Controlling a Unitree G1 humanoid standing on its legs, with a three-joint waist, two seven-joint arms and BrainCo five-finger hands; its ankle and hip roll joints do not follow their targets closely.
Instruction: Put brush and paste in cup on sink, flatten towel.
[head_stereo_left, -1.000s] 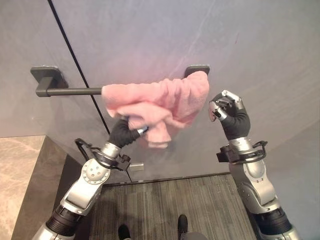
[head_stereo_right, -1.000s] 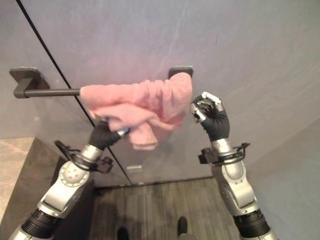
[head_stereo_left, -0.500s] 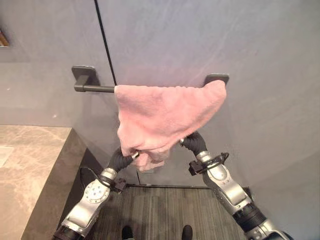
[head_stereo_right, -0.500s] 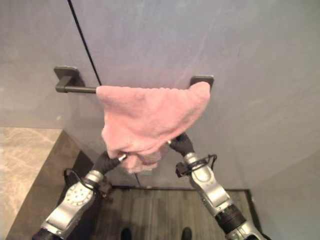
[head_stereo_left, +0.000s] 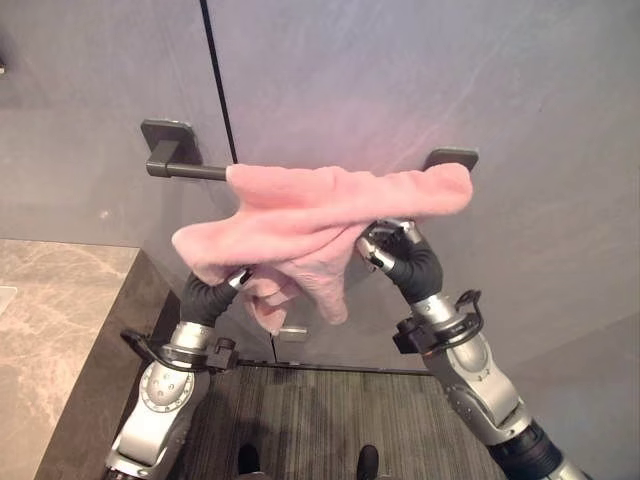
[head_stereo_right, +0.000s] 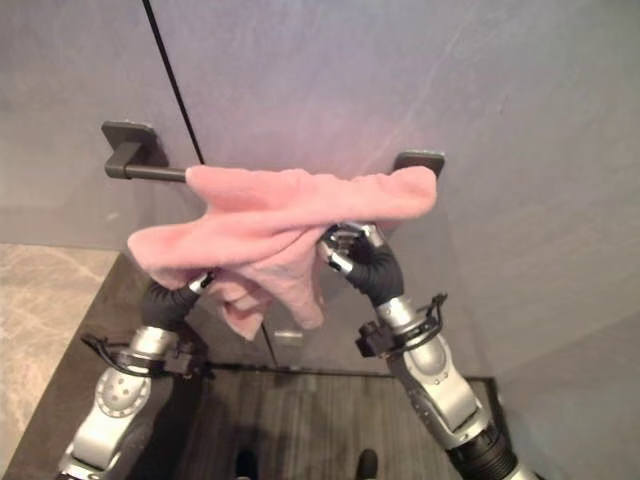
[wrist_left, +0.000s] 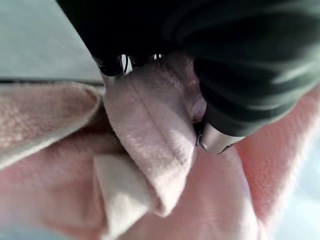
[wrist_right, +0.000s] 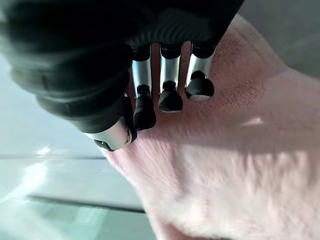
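A pink towel (head_stereo_left: 330, 200) hangs bunched over a dark bar (head_stereo_left: 190, 171) on the grey wall. My left hand (head_stereo_left: 208, 296) is below its left part, fingers and thumb pinching a folded hem (wrist_left: 150, 150), and holds that corner out to the left of the bar's drape. My right hand (head_stereo_left: 405, 262) is under the towel's right half, just below the bar. Its dark-tipped fingers (wrist_right: 170, 100) curl into the pink cloth (wrist_right: 240, 150). A loose flap dangles between the two hands.
A brown stone counter (head_stereo_left: 50, 330) runs along the left, below the bar. The bar's right mount (head_stereo_left: 450, 158) sits on the wall. A dark vertical seam (head_stereo_left: 222, 100) crosses the wall behind the bar. Ribbed dark flooring (head_stereo_left: 320, 420) lies below.
The towel hung down from the bar; now both hands have gathered it. Its left corner is drawn out to the left, and my right hand sits close under the bar.
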